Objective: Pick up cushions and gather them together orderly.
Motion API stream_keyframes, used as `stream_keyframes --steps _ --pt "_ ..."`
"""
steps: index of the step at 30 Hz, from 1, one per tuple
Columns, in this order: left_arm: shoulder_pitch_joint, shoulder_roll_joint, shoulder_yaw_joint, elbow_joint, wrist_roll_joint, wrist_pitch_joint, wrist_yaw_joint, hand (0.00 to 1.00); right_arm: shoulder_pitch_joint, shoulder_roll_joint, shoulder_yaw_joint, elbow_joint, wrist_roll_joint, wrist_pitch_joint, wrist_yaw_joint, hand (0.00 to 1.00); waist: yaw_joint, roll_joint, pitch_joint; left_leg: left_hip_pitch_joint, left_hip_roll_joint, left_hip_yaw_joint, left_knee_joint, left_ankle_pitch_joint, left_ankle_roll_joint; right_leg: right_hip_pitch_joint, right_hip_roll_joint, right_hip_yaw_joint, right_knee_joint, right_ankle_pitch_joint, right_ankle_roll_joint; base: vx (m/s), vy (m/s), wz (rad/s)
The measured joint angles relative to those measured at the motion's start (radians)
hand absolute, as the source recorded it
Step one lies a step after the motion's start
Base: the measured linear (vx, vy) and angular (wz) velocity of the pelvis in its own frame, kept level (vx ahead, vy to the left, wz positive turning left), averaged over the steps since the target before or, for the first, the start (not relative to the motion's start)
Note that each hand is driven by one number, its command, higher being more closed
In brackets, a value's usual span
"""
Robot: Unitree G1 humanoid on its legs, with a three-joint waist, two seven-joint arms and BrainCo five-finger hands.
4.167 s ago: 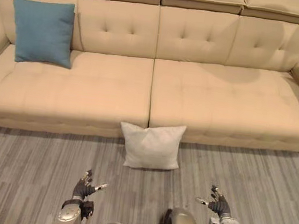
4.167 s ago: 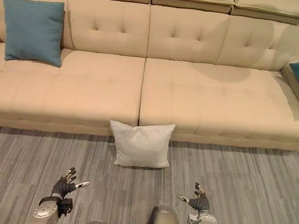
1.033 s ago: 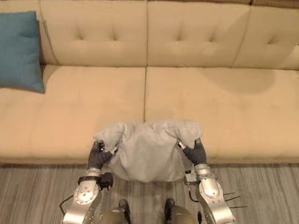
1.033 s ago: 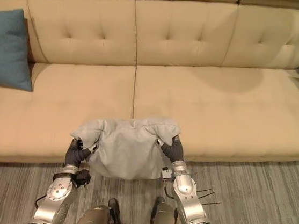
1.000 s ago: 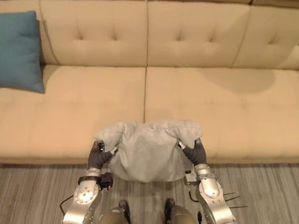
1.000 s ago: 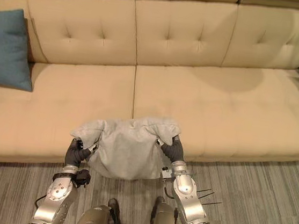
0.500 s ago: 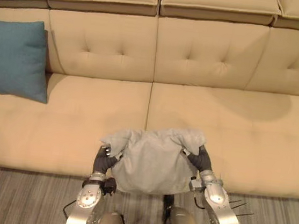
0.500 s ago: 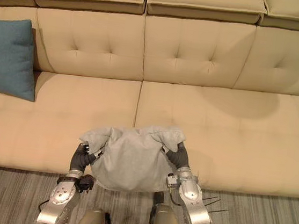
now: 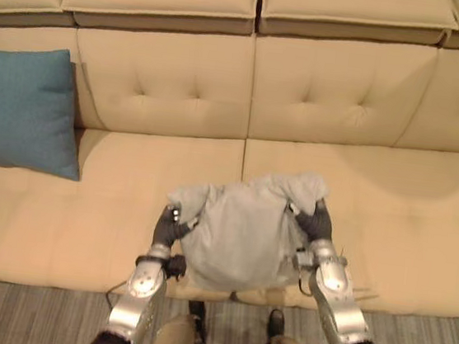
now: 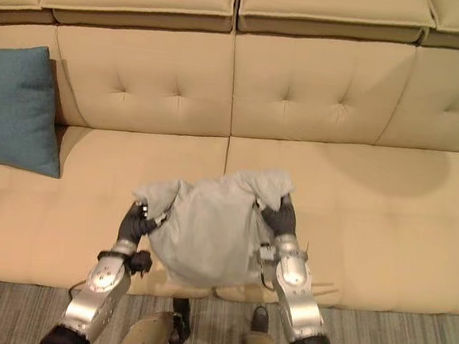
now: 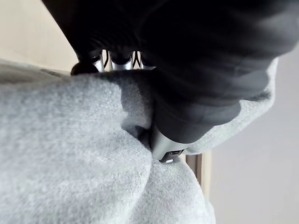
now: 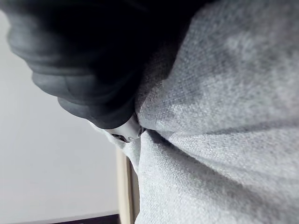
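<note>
A pale grey cushion [image 9: 243, 233] hangs between my two hands above the front edge of the beige sofa [image 9: 109, 208]. My left hand [image 9: 167, 226] is shut on the cushion's left corner, fingers curled into the cloth [image 11: 70, 154]. My right hand [image 9: 315, 223] is shut on its right corner, the cloth [image 12: 224, 140] bunched against it. The cushion sags in the middle. A teal cushion [image 9: 25, 109] leans upright against the backrest at the sofa's far left.
The sofa's seat stretches wide to both sides, with tufted backrests [image 9: 330, 88] behind. Grey striped floor [image 9: 22, 314] lies in front of the sofa, below my arms.
The view has shifted nearer and higher over the sofa. Both hands have carried the grey cushion up and forward over the seat's front edge. Grips are unchanged.
</note>
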Motion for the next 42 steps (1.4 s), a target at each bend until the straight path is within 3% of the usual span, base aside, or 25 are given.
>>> stream_keyframes --steps 7,14,17,18,19,22,30,36,42 --pt "-0.404 0.046 0.066 0.027 0.0 -0.008 0.153 1.0 -0.419 0.001 -0.05 0.136 -0.018 -0.002 -0.125 1.0 -0.008 0.002 0.055 -0.1 -0.001 0.012 -0.057 0.077 0.02 -0.124 0.017 0.026 -0.025 0.07 -0.008 -0.12 0.016 -0.1" --pt "-0.868 0.102 0.109 0.251 0.0 -0.031 0.263 1.0 -0.792 -0.014 -0.157 0.358 -0.007 -0.001 -0.2 1.0 -0.007 0.005 0.176 -0.154 -0.004 -0.01 -0.154 0.181 0.02 -0.228 0.03 0.016 0.018 0.084 -0.007 -0.09 -0.028 0.07" --pt "-0.996 0.106 0.133 0.35 -0.011 -0.043 0.278 1.0 -0.932 -0.031 -0.179 0.462 0.01 -0.001 -0.211 1.0 -0.008 0.013 0.198 -0.198 -0.01 -0.017 -0.212 0.235 0.019 -0.305 0.033 0.008 0.044 0.086 -0.008 -0.07 -0.037 0.09" --pt "-1.016 0.104 0.133 0.37 -0.022 -0.043 0.279 1.0 -0.952 -0.035 -0.179 0.481 0.013 -0.001 -0.212 0.0 -0.008 0.017 0.202 -0.205 -0.011 -0.019 -0.223 0.244 0.019 -0.316 0.033 0.006 0.047 0.086 -0.008 -0.05 -0.014 0.14" --pt "-1.054 0.103 0.134 0.41 -0.036 -0.043 0.279 0.0 -0.994 -0.048 -0.181 0.51 0.014 0.0 -0.212 0.0 -0.009 0.027 0.217 -0.22 -0.014 -0.025 -0.23 0.251 0.02 -0.336 0.031 0.001 0.055 0.086 -0.008 -0.04 0.001 0.08" --pt "-1.097 0.104 0.148 0.434 -0.064 -0.059 0.279 0.0 -1.061 -0.064 -0.18 0.52 0.015 -0.001 -0.213 0.0 -0.007 0.034 0.247 -0.254 -0.017 -0.028 -0.231 0.257 0.018 -0.372 0.029 0.001 0.063 0.086 -0.008 -0.02 0.003 0.03" --pt "-1.192 0.118 0.179 0.52 -0.099 -0.075 0.254 0.0 -1.171 -0.122 -0.191 0.622 0.051 -0.007 -0.217 0.0 0.005 0.036 0.25 -0.29 -0.019 -0.062 -0.267 0.293 -0.02 -0.436 0.03 -0.006 0.1 0.076 -0.011 0.0 -0.005 0.04" --pt "-1.226 0.237 0.196 0.548 -0.117 -0.072 0.227 0.0 -1.21 -0.212 -0.24 0.63 0.101 -0.007 -0.237 0.0 -0.001 0.052 0.277 -0.293 -0.018 -0.087 -0.293 0.318 -0.021 -0.463 0.029 -0.03 0.151 0.058 -0.017 -0.01 -0.019 0.08" --pt "-1.159 0.326 0.296 0.502 -0.189 -0.075 0.197 0.0 -1.182 -0.285 -0.342 0.552 0.219 -0.035 -0.255 0.0 -0.002 0.052 0.282 -0.287 -0.029 -0.09 -0.297 0.324 -0.015 -0.486 0.019 -0.027 0.219 0.021 -0.011 -0.01 -0.016 0.08"
